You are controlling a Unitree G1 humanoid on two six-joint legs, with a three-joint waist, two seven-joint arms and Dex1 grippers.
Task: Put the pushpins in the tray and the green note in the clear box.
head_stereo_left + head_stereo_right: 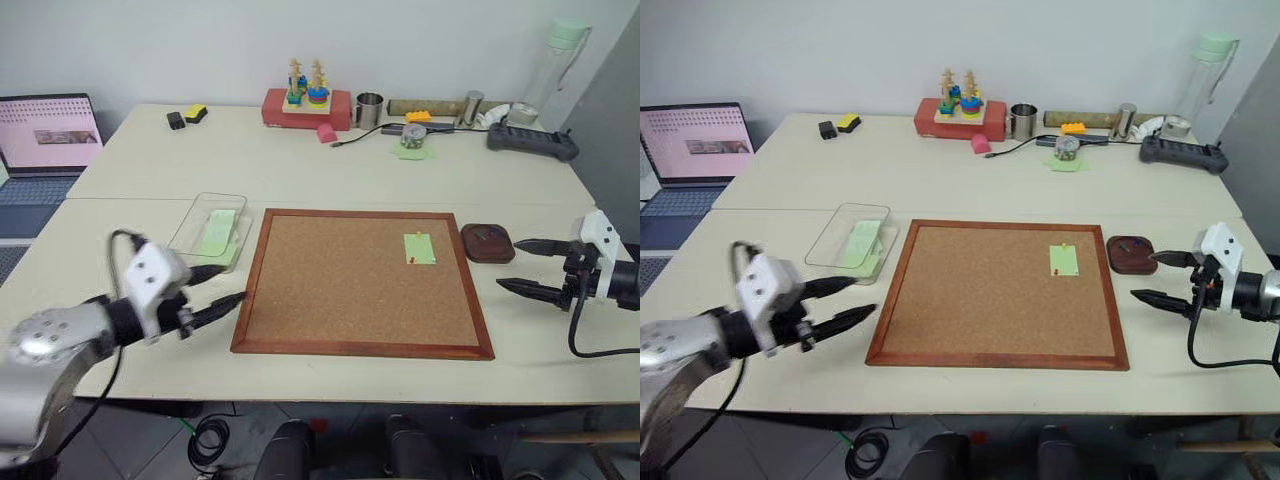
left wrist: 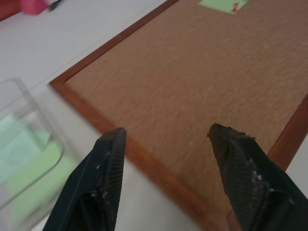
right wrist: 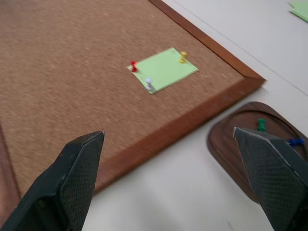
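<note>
- Three pins (image 3: 149, 83) hold the green note (image 3: 163, 69) to the corkboard (image 1: 340, 290): a red, a yellow and a whitish one, each at the note's edge or a corner.
- Two more pins, green (image 3: 260, 125) and blue (image 3: 294, 141), already lie in the tray (image 3: 231, 144), so I judge the pin step is partly done and the note step not begun.
- My right tool (image 1: 520, 265) hovers over the counter (image 1: 300, 170) just beside the tray, off the board's right edge, jaws spread wide and empty.
- My left tool (image 1: 222, 285) sits at the board's left edge, near the clear box (image 1: 195, 225), jaws partly apart, holding nothing.
- Inside that box lies a pale green sheet (image 1: 216, 232); the small note I want is still on the board, well apart from the box.
- Next, as I judge it, the right tool goes in over the board's right part to the note and narrows onto one pin head.
- That calls for a fine pinch on a tiny head and a straight pull, so the paper does not tear or lift with it.
- Only once all three pins are out can the note come free for the box.
</note>
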